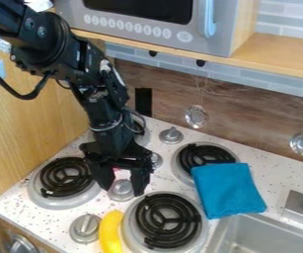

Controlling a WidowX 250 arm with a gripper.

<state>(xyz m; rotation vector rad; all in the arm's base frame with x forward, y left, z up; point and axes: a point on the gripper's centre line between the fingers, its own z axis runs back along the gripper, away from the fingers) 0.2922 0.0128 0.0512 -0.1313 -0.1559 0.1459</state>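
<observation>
Black two-finger gripper [123, 190] over the stovetop [58, 220], fingers apart, framing a metallic knob [120, 188] and a small pinkish object [121, 174]; contact is indeterminable. The pose suggests a positioning step; any grasp would call for careful alignment first. A yellow banana [111, 233] lies beside the near coil burner [168, 221].

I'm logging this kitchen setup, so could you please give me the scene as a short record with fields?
Claw: open, pointing down over the stovetop
Nearest to claw: silver knob
Banana: yellow, beside the coil burner closest to the camera
Cloth: teal, partly over another burner, reaching the sink
</observation>
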